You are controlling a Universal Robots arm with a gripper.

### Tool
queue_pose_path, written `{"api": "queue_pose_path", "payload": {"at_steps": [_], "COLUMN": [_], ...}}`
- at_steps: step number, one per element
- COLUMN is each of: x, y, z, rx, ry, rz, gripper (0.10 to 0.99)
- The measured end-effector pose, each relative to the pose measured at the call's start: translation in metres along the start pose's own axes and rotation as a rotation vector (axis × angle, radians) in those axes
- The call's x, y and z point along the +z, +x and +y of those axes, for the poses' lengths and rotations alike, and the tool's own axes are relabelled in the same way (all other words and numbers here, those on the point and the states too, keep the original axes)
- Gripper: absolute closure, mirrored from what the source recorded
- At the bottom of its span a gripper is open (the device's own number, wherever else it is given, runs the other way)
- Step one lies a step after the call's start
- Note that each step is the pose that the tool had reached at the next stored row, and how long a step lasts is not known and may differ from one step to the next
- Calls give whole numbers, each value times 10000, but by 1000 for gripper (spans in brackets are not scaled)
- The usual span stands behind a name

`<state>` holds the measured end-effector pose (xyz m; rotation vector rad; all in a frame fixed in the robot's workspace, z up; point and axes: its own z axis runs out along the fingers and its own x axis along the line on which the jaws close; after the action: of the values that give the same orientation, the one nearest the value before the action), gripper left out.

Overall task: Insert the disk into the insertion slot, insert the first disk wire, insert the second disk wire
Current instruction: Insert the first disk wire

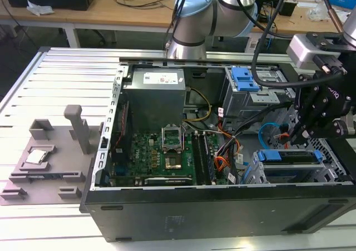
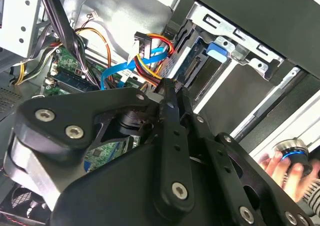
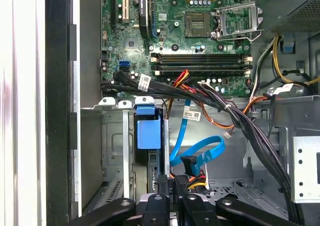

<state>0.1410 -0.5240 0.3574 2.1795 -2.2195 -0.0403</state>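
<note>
Pincer (image 3: 171, 180), pressed together at the orange-red wires (image 3: 196, 178), sits just beside the disk (image 3: 148, 132) seated in its slot (image 3: 112, 146); a skewed push could bend the connection, or the looping blue cable (image 3: 202, 150) could snag.

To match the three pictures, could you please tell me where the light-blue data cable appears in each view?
Exterior view: the light-blue data cable curls inside the case, beside the disk's blue bracket.
Second wrist view: it runs alongside the orange-red wires.
First wrist view: it loops beside the blue bracket.
Shared landmark: the blue bracket, seen in all three.
</note>
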Motion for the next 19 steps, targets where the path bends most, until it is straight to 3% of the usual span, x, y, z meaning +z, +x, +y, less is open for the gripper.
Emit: {"api": "queue_pose_path", "payload": {"at_steps": [3,8,19], "x": [0,-2,10], "y": [0,2,258], "z": [-2,-70,-75], "rx": [0,0,0], "ry": [0,-5,-6], "rz": [0,0,0], "gripper": [922,922,922]}}
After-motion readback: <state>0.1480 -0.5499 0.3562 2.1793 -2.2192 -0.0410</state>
